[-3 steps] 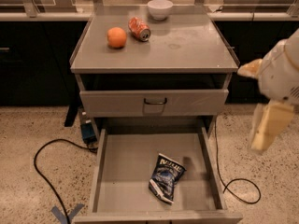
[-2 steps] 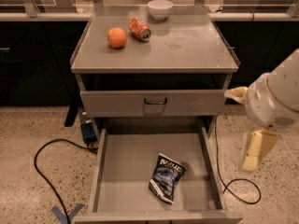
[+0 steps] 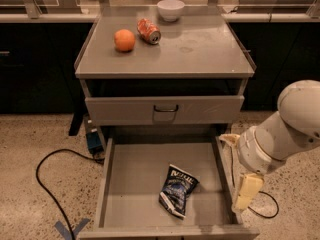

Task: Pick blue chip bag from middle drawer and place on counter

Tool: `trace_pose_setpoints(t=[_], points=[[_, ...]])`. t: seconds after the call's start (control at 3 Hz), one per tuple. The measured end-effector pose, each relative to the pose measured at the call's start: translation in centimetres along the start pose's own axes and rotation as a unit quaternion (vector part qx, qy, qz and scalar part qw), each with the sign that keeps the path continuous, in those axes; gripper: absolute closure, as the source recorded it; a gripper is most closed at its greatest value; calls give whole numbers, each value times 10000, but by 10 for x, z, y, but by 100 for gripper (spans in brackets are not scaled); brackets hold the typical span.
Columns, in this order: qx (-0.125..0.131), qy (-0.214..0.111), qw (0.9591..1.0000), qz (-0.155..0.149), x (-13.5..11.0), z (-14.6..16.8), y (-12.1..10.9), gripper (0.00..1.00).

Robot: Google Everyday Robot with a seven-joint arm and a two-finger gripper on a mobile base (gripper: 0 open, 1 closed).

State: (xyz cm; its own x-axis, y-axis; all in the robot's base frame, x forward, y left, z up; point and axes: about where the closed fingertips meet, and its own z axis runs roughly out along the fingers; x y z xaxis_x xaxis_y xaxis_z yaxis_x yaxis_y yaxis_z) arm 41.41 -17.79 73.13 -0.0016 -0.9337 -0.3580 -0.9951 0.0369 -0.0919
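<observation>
The blue chip bag (image 3: 176, 190) lies flat on the bottom of the open middle drawer (image 3: 135, 179), right of centre and near the front. The counter (image 3: 200, 49) is the grey cabinet top above it. My gripper (image 3: 245, 191) hangs from the white arm (image 3: 285, 134) at the right. It is just outside the drawer's right wall, to the right of the bag and about level with it. It holds nothing that I can see.
An orange (image 3: 124, 40) and an orange-red soda can (image 3: 148, 30) stand on the counter's back left, and a white bowl at its back centre. The shut upper drawer front (image 3: 165, 109) overhangs the open drawer. A black cable (image 3: 45, 184) and a small blue box (image 3: 93, 141) lie on the floor at left.
My arm has moved left and down, bringing the gripper from well right of the cabinet to the open drawer's right wall. The bag has not moved.
</observation>
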Motion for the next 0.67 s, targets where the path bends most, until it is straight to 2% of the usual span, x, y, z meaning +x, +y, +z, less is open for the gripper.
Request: trace_pose_setpoints(t=[0.33, 0.67], points=[[0, -1, 10000, -2, 0, 0, 0, 0], [-55, -74, 9997, -244, -4, 10, 1, 0]])
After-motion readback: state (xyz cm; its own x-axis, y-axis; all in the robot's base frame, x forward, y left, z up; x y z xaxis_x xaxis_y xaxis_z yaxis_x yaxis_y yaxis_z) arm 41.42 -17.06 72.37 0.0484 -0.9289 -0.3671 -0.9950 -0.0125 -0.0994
